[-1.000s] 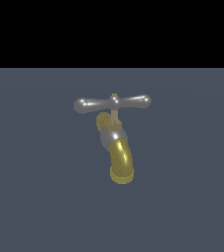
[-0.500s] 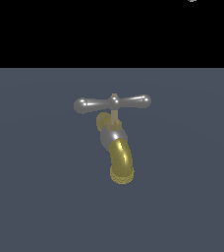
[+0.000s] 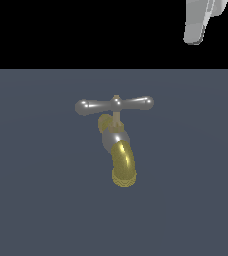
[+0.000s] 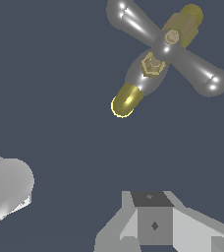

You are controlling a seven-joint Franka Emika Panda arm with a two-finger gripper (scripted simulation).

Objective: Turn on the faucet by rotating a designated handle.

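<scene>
The faucet [image 3: 115,137] stands in the middle of the exterior view, its curved brass-yellow spout [image 3: 123,162] pointing down toward the camera. The handle [image 3: 114,104], a shiny silver crossbar with bulbous ends, lies level across the thin stem. In the wrist view the handle [image 4: 168,47] runs diagonally over the spout [image 4: 126,101], seen from above. My gripper [image 4: 79,206] is closed with nothing between its fingers, well apart from the faucet. In the exterior view only one pale finger [image 3: 195,27] shows, at the top edge toward that view's right, high above the handle.
The faucet rests on a flat dark grey-blue floor [image 3: 36,200] that fills the lower part of the exterior view. Above it is a plain black background.
A pale gripper finger has come down into the top of the exterior view, toward its right, where only a speck showed half a second ago. The faucet and handle have not moved.
</scene>
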